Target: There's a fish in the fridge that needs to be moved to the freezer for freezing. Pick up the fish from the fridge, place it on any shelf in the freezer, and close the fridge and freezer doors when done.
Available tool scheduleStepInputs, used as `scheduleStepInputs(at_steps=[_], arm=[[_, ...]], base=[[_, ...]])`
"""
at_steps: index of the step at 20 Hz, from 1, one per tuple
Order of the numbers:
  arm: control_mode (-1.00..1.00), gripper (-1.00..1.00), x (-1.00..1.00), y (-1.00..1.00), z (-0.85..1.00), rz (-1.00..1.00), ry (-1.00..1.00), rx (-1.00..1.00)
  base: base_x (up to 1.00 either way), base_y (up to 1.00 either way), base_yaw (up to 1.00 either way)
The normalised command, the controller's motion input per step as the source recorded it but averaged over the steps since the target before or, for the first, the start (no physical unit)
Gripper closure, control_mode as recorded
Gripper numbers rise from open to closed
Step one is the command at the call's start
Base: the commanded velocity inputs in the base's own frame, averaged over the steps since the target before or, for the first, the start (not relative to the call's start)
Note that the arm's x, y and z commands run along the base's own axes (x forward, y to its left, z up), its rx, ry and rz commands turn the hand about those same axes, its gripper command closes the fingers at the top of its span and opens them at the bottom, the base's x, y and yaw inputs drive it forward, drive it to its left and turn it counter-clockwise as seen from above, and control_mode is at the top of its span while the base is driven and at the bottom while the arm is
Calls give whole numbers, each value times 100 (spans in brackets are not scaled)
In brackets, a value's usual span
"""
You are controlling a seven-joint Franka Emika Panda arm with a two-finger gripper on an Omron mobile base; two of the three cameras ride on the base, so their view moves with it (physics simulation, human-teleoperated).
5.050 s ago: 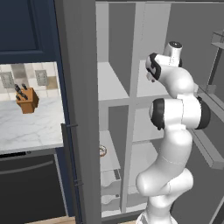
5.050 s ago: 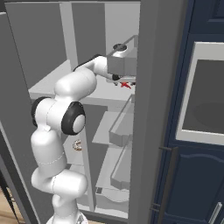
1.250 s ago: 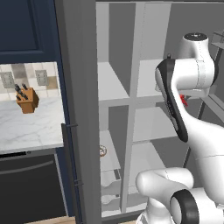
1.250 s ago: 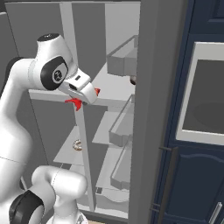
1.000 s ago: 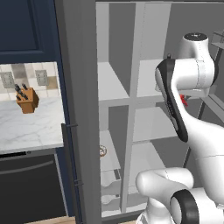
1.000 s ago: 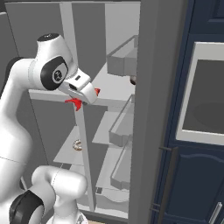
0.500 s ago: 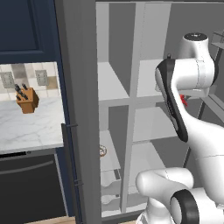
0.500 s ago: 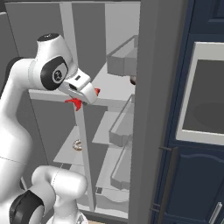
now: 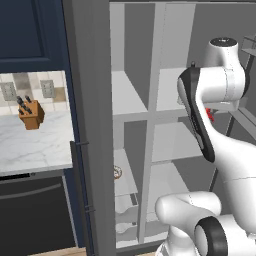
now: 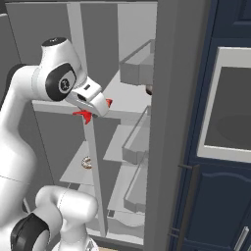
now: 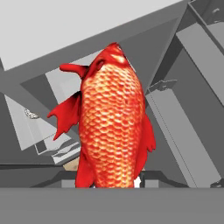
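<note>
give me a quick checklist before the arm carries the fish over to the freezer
1. Fish held: ok. The fingers are shut on the red-orange scaly fish, which hangs from the hand.
2. Fish out of the fridge: ok. In the right base view the fish hangs in front of the white centre post, off the shelves.
3. Freezer open: ok. The narrow compartment's flat white shelf is exposed.
4. Landing spot free: ok. That shelf looks bare.
5. Grip security: cannot tell. The contact points are hidden behind the fish.
6. Doors: not ok, both still open; close them after placing.
</note>
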Motion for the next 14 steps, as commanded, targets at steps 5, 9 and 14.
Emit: scheduleStepInputs(at_steps=[5, 9, 14], arm=[[-100, 100, 0, 0, 0, 0, 0, 0], [-100, 100, 0, 0, 0, 0, 0, 0], [-100, 100, 0, 0, 0, 0, 0, 0]], base=[[0, 0, 0], [0, 0, 0], [0, 0, 0]])
